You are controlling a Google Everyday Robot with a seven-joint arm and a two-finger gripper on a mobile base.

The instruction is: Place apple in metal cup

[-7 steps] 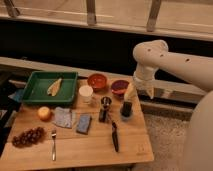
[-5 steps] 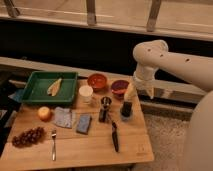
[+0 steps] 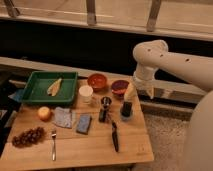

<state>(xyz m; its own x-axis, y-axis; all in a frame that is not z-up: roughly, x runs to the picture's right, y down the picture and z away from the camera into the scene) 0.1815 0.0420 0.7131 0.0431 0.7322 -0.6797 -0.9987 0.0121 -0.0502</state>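
Clearly the pick is not yet begun: the apple (image 3: 44,113) lies far left on the table, while the gripper (image 3: 132,93) hangs at the right, open. Next comes a reach past the metal cup (image 3: 105,102) to the fruit.

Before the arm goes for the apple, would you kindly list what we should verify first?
1. Apple lies free at the left edge of the table: ok.
2. Metal cup upright near the centre: ok.
3. Metal cup empty: cannot tell.
4. Tool near the apple: not ok; it hangs at the right, above the black container.
5. Tool empty: ok.
6. White cup apart from the metal cup: ok.
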